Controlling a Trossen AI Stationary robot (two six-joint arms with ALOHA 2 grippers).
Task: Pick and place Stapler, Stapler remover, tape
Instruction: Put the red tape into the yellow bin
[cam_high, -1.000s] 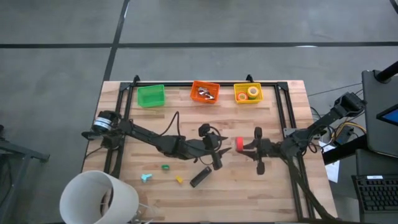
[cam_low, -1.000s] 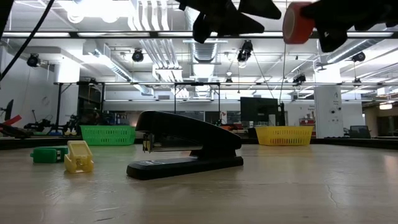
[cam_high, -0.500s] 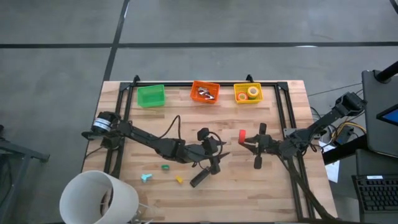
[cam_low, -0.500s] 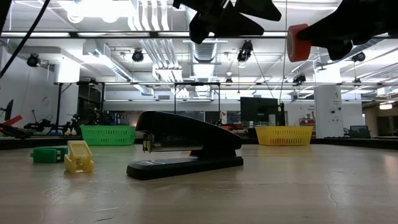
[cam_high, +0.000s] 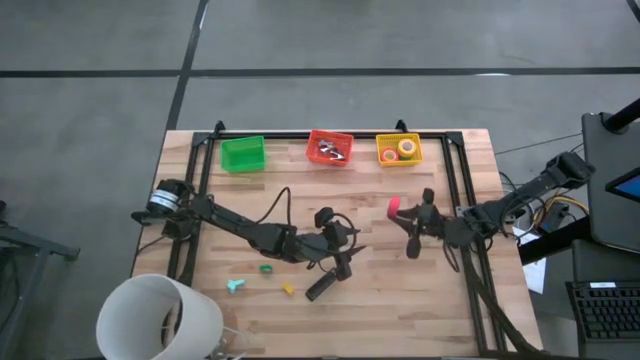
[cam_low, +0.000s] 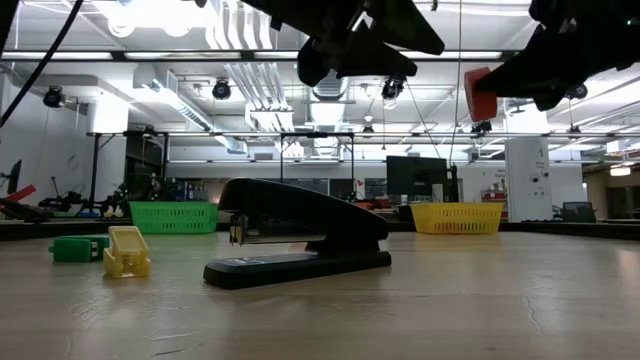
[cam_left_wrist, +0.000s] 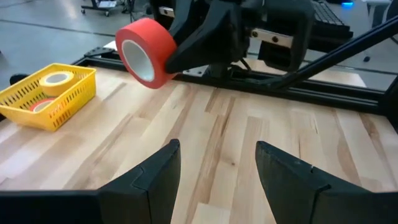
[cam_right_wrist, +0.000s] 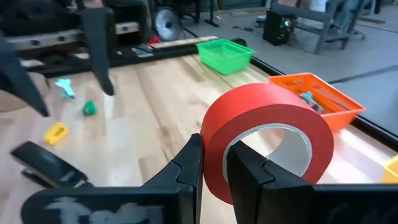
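The right pincer (cam_high: 400, 214) is carrying a red tape roll (cam_high: 394, 207), its fingers clamped through the roll's wall, and over the last second it has been travelling from the middle of the high view up toward the yellow bin (cam_high: 399, 149) at the upper edge of the counter (cam_high: 440, 300). In the low view the roll is riding high at the upper right, well clear of the counter. The yellow bin is already holding other tape rolls, so this one is probably heading there; the drop is not yet made, and the roll is still lying short of the bin.

The left pincer (cam_high: 343, 262) is hanging part open high above the counter, up and to the right of the stapler (cam_high: 322, 287), which is lying untouched at lower centre of the high view and standing at centre in the low view. It has been edging closer to the stapler, so that looks like the next pick.

The orange bin (cam_high: 329, 147) is holding some small metal pieces. A green bin (cam_high: 242, 154) sits at upper left, and small green, yellow and teal pieces are lying left of the stapler.
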